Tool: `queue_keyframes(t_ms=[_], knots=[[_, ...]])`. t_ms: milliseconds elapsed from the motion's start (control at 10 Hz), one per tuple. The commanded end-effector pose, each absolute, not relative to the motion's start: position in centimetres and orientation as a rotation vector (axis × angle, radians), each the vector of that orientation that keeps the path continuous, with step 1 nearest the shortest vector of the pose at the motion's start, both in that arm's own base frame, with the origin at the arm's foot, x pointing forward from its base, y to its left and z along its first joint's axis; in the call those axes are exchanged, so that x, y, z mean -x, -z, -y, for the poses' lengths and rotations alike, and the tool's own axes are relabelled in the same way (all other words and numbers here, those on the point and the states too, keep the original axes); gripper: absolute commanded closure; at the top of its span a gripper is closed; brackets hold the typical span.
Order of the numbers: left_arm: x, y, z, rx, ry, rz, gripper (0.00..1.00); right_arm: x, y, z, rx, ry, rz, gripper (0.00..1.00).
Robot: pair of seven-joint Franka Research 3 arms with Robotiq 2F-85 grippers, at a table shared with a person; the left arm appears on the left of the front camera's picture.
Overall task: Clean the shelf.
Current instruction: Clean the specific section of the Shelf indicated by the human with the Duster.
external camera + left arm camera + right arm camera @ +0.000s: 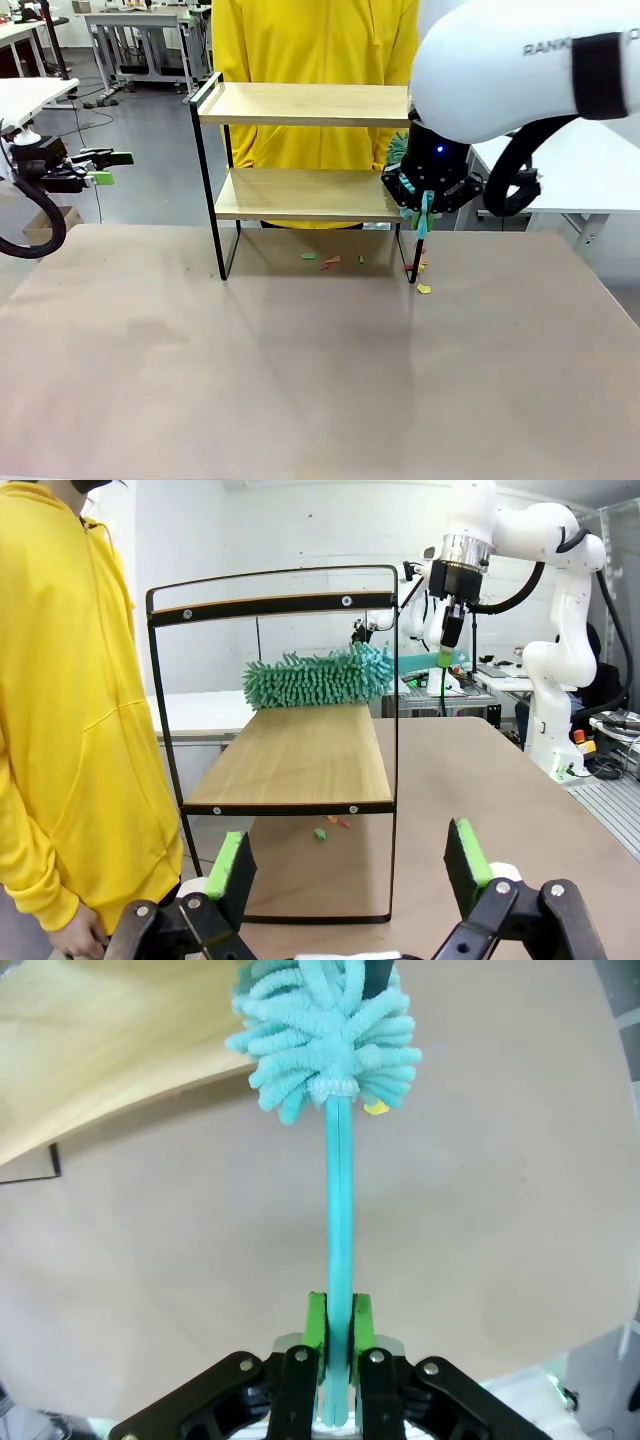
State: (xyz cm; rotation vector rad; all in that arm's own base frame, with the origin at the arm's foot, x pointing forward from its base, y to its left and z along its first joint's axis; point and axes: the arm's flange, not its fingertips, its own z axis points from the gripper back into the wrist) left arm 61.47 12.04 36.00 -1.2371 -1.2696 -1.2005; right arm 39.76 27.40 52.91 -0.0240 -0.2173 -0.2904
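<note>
We see the shelf [300, 104], thin black metal frame and two smooth pale wooden boards, far-middle on the table [300, 380]; a fluffy teal duster [320, 677] sits at its lower board's end, slim handle clamped in the right gripper [338, 1322]; that arm hides the shelf's right end; the left gripper [348, 858] gapes empty; scraps [330, 261] beneath are too small to identify

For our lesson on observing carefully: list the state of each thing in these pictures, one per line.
Shelf: upright on the table.
Duster: held by handle, head on lower board.
Left gripper: jaws open, empty.
Right gripper: jaws shut on duster.
Scraps: lying on table beneath shelf.
</note>
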Motion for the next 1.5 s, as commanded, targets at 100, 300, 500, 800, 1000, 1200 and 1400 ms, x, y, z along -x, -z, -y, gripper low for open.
queue_keyframes(t_ms=[100,300,500,800,1000,1200,1400], knots=[[-61.2,-36.1,-12.1,1.232,1.206,1.281,0.00,-40.9,-51.9,-28.2,0.025,0.305,0.184,0.87],[-61.2,-36.1,-12.1,1.232,1.206,1.281,0.00,-40.3,-51.9,-28.0,0.033,0.284,0.198,0.87],[-61.2,-36.1,-12.1,1.232,1.206,1.281,0.00,-38.0,-55.1,-27.3,-0.083,0.034,0.227,0.87],[-61.2,-36.1,-12.1,1.232,1.206,1.281,0.00,-35.5,-56.4,-24.9,-0.149,-0.338,0.180,0.87],[-61.2,-36.1,-12.1,1.232,1.206,1.281,0.00,-33.9,-57.0,-23.5,-0.193,-0.559,0.161,0.87],[-61.2,-36.1,-12.1,1.232,1.206,1.281,0.00,-32.7,-57.4,-21.4,-0.197,-0.761,0.104,0.87],[-61.2,-36.1,-12.1,1.232,1.206,1.281,0.00,-31.9,-57.6,-18.8,-0.175,-0.897,-0.014,0.87]])
